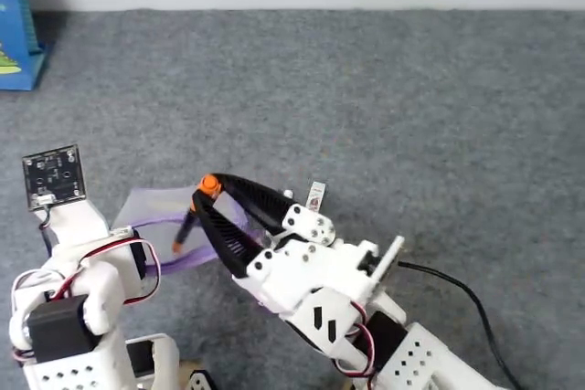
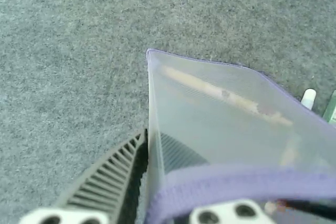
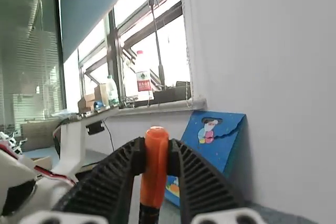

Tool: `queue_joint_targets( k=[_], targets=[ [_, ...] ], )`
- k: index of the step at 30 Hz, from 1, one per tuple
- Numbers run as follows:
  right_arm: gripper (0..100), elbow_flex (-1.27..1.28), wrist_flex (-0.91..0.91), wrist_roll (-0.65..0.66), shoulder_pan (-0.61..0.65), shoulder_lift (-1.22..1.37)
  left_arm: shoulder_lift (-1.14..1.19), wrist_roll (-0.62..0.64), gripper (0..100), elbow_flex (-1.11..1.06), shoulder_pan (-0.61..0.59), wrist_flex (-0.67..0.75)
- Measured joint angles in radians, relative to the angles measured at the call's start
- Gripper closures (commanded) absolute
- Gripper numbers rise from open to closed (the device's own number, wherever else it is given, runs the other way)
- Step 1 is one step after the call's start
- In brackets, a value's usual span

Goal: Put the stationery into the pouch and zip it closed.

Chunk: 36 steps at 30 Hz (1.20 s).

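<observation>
My right fingers (image 3: pixel 139 156) are closed tight on an orange-capped pen (image 3: pixel 156 153), holding it upright by its top end. From above, the pen (image 1: pixel 207 187) hangs over the purple-edged see-through pouch (image 1: pixel 160 216), which lies on the grey bench (image 1: pixel 411 89) between my two arms. My left fingers (image 2: pixel 135 153) pinch one side of the pouch (image 2: pixel 220 124) near its purple zip band. A pale stick (image 2: pixel 220 95) lies inside the pouch, and a white-tipped item (image 2: pixel 308 98) rests on the bench just beside it.
</observation>
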<state>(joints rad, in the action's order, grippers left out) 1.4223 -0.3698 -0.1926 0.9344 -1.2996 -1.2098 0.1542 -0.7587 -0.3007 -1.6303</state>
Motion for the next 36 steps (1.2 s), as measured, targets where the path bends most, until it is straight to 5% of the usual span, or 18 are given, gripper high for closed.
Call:
queue_joint_targets(
  k=[10, 17, 27, 36],
  targets=[
    [97.9, 0.006, 0.394, 0.002, 0.081, -0.167, 0.000, 0.000, 99, 0.000, 0.000, 0.000],
    [73.1, -0.121, 0.750, 0.002, 0.086, -0.252, 0.000, 0.000, 99, 0.000, 0.000, 0.000],
    [85.2, -0.187, 0.971, 0.002, 0.077, -0.264, 0.000, 0.000, 99, 0.000, 0.000, 0.000],
    [87.2, -0.222, 1.129, -0.106, -0.212, -0.252, 0.000, 0.000, 99, 0.000, 0.000, 0.000]
  ],
)
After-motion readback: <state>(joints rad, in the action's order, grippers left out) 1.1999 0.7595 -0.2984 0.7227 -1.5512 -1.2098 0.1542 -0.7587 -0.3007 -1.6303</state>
